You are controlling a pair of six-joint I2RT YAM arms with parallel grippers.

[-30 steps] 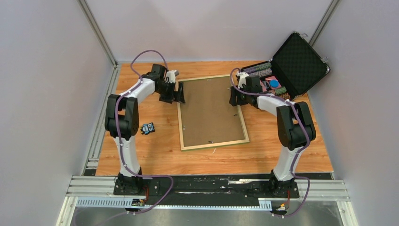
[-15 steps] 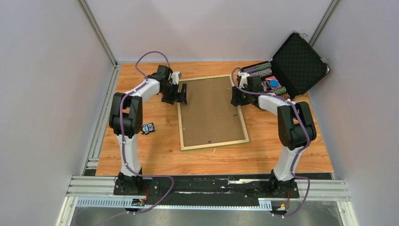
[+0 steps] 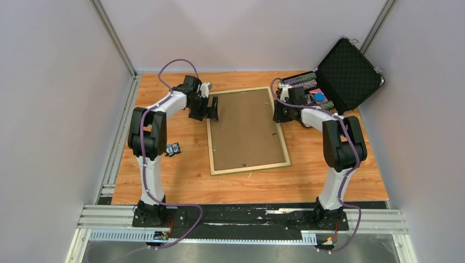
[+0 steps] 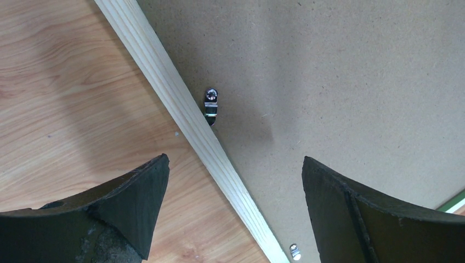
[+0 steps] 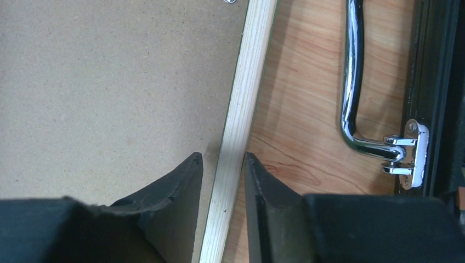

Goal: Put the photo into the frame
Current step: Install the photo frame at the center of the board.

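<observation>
Seemingly for a two-sided lift, the back-up frame (image 3: pixel 251 167) is straddled: left jaws wide, right jaws narrow about its rail.

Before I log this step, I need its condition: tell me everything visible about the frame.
The frame lies flat, back up, on the table: thin pale-wood rails, a green edge, brown backing board inside, metal clips along the rails. The right fingers straddle its right rail, contact unclear; the left fingers spread wide above its left rail.

Bright even light, soft shadows, sharp
</observation>
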